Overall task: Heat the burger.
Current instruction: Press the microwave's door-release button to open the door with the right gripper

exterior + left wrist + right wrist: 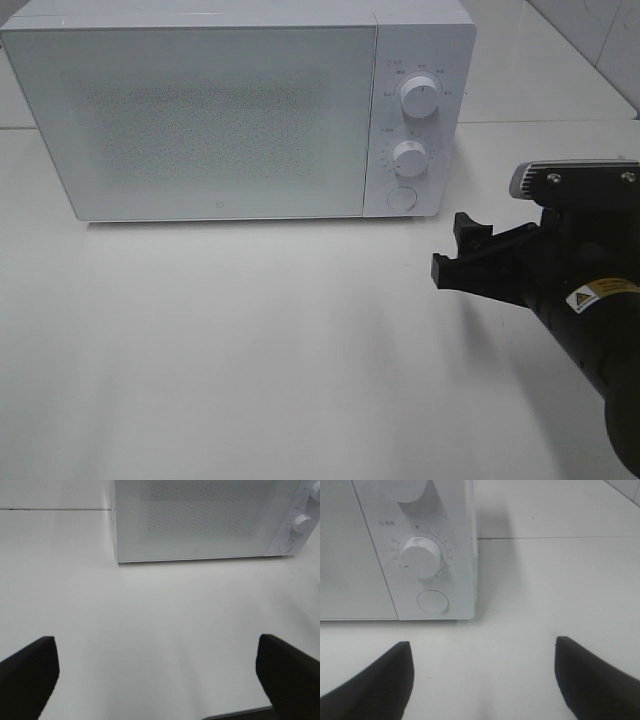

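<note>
Microwave (220, 110) shut, right pincer (452, 247) spread wide — near its button (401, 198)

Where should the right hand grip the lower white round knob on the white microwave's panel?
Pinch the lower white round knob across its cylindrical side, coming straight at the front of the white microwave. The knob stands proud of the flat panel, so the open right hand can likely straddle it from the front.

A plain white table (250, 350) carries a white microwave (220, 110), which stands toward the far side with its door shut. Its right panel has an upper knob (420, 97), a lower knob (409, 158) and a round button (401, 198). A thin seam (540, 123) crosses the tabletop beside it.
</note>
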Motion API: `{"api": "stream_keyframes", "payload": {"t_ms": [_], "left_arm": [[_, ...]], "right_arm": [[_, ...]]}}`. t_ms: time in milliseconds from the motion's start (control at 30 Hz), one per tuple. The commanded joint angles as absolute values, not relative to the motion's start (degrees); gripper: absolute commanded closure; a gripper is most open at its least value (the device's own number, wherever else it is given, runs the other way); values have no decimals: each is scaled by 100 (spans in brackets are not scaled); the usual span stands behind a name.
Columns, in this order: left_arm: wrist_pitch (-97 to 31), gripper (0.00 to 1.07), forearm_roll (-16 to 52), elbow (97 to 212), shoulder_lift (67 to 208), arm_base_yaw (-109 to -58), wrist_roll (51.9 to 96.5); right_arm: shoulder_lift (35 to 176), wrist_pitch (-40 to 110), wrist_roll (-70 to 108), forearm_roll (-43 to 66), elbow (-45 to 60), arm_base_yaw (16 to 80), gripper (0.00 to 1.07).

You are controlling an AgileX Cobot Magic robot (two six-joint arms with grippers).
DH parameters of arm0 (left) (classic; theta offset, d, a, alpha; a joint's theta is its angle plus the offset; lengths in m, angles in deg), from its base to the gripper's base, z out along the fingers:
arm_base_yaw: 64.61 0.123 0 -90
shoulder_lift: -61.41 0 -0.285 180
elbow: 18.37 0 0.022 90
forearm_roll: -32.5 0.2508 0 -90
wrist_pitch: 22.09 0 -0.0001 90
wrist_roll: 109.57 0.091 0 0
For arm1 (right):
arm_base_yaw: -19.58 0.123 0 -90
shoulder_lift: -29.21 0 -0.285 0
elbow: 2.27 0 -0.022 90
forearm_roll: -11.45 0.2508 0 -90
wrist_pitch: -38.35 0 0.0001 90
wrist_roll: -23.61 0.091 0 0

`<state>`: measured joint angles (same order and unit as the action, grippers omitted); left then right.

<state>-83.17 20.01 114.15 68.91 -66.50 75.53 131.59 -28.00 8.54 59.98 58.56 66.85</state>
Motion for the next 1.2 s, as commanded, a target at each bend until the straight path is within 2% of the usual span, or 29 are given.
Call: {"api": "stream_keyframes", "payload": {"t_ms": [33,567,667,733,833,900,933,1000,1100,1167,1200], "left_arm": [[-8277,7,1973,11403,6805,-6632,7559],[-8277,7,1973,11403,6805,-6632,7559],[-8277,7,1973,11403,6805,-6632,7559],[-8277,7,1973,11403,6805,-6632,7559],[-8277,7,1973,11403,6805,-6632,7559],[-8277,7,1973,11403,6805,-6632,7559],[-8277,7,1973,11403,6805,-6632,7559],[-8277,7,1973,11403,6805,-6632,7559],[-8277,7,1973,11403,6805,-6632,7559],[-8277,7,1973,11403,6805,-6632,7559],[-8277,7,1973,11403,6805,-6632,7559]], "right_arm": [[13188,-2863,814,6032,5747,6754,31],[13520,-2370,1611,6044,5123,6989,31],[13520,-2370,2361,6055,5111,6989,32],[13520,-2330,3232,6044,5111,6989,36],[13520,-2324,3570,6044,5111,6989,38],[13520,-2336,4945,6044,5111,6989,46],[13520,-2336,4945,6044,5111,6989,46],[13520,-2341,6000,6044,5111,6989,54],[13520,-2347,6275,6044,5111,6989,56],[13520,-2376,7449,6044,5111,6989,64],[13520,-2376,7449,6044,5111,6989,64]]}}
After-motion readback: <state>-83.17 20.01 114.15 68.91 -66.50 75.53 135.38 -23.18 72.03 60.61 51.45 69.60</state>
